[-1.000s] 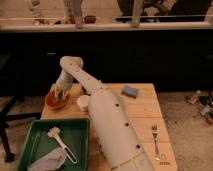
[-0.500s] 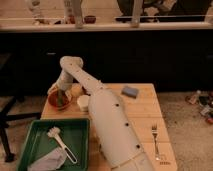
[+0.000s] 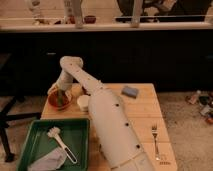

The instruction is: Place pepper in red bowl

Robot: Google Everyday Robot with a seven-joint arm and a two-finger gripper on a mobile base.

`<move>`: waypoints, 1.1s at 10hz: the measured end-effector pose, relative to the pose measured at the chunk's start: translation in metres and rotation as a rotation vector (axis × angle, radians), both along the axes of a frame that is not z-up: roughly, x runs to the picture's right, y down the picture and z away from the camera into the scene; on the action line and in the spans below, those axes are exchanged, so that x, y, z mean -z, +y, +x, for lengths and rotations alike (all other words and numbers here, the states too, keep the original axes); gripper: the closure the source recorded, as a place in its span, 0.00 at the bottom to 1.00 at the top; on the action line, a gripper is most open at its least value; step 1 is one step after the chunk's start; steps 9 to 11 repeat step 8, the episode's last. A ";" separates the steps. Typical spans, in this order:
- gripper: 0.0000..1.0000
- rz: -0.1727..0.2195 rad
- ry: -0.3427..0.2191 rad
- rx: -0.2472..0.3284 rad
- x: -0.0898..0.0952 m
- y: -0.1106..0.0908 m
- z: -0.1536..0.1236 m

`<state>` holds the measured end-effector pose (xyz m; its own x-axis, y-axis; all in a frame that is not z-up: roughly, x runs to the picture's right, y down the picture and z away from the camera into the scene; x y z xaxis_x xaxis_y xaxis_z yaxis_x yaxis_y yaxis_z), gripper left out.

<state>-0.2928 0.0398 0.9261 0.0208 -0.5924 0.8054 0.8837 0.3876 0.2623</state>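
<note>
Centrally, a light wooden bench [image 3: 135, 107] carries all of the items listed below.

1. A thick white robot arm [image 3: 112, 125] enters at the front edge of the bench. It runs diagonally over the surface toward the rear left corner, bends at an elbow joint above that corner, and turns downward.

2. A green rectangular plastic tray [image 3: 30, 145] occupies the front left corner. It holds two items:
   - a crumpled grey cloth [image 3: 47, 161], lying at the front of the tray;
   - a white long-handled dish brush [image 3: 61, 142], lying diagonally, with its head toward the rear of the tray and its handle end just beside the cloth.

3. A round red bowl [image 3: 51, 102] sits at the rear left corner, just behind the tray.

4. A blue-grey rectangular sponge [image 3: 130, 91] lies near the rear edge, to the right of the arm and well apart from the bowl.

5. A small white round container [image 3: 83, 102] stands just beside the bowl on its right, close against the arm.

6. A silver metal fork [image 3: 155, 142] lies along the right edge, toward the front right corner, tines pointing to the rear.

7. The gripper [image 3: 60, 95] points down into the red bowl. It is open.

8. The green pepper [image 3: 62, 100] is inside the red bowl, directly beneath the gripper. It rests free in the bowl and is not held.
</note>
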 end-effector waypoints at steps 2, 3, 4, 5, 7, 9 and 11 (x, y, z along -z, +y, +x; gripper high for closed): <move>0.20 0.000 0.000 0.000 0.000 0.000 0.000; 0.20 0.001 0.000 0.001 0.000 0.000 0.000; 0.20 0.009 0.000 0.008 0.001 -0.001 -0.002; 0.20 0.024 -0.004 0.015 0.007 -0.007 -0.004; 0.20 0.045 -0.013 0.026 0.016 -0.015 -0.009; 0.20 0.046 -0.015 0.028 0.016 -0.015 -0.011; 0.20 0.046 -0.015 0.028 0.016 -0.015 -0.011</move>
